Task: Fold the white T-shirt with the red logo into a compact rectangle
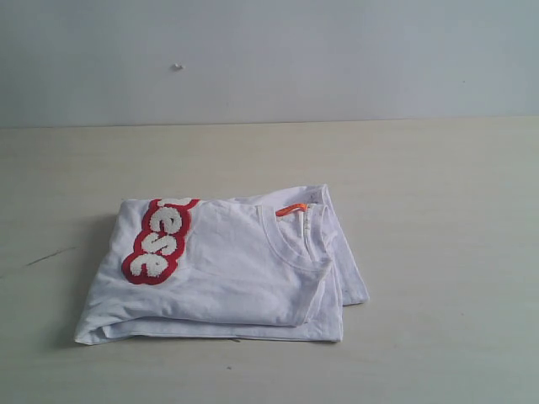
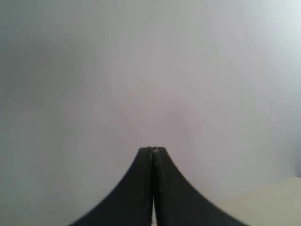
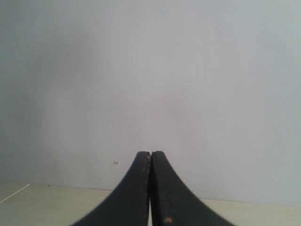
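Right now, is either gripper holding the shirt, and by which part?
Nothing is held. The left gripper and right gripper are shut and empty; the shirt lies folded on the table.

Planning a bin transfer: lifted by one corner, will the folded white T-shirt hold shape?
Probably not: the white T-shirt is thin stacked cloth with loose layer edges, so it likely droops and unfolds. Pushed on the table, it may bunch rather than slide.

You've got soft, even, bright light; the white T-shirt [image 1: 227, 269] drops a faint shadow at its left edge on the counter [image 1: 438, 252]. Both wrist views look hazy and soft.
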Tool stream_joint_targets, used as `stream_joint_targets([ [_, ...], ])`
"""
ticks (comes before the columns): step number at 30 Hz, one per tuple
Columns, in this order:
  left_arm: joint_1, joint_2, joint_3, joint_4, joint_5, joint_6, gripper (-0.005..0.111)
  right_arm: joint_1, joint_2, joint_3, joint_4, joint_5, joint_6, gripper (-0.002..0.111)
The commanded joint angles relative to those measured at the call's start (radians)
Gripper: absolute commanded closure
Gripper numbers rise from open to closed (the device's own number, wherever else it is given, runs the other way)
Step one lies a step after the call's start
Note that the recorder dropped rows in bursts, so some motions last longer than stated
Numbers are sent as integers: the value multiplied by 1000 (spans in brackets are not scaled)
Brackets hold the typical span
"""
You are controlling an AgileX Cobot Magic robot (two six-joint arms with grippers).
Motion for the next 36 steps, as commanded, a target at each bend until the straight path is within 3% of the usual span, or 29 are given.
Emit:
stream_joint_targets([
  [1,1,-2,8,15,4,-3,107,0,-3,3,-3,2,-2,108],
  [6,1,-2,27,112,4,-22,107,0,-3,3,-3,2,-2,108],
  [9,20,-2,52,275,-9,-179,107,0,-3,3,-3,2,-2,108],
  [13,76,-2,114,427,-99,-405,107,0,-3,3,-3,2,-2,108],
  [20,200,-2,212,463,-189,-470,107,0,-3,3,-3,2,-2,108],
  [25,250,-2,276,644,-234,-673,107,0,-3,3,-3,2,-2,108],
  [36,250,-2,457,642,-325,-669,107,0,-3,3,1,2,-2,108],
])
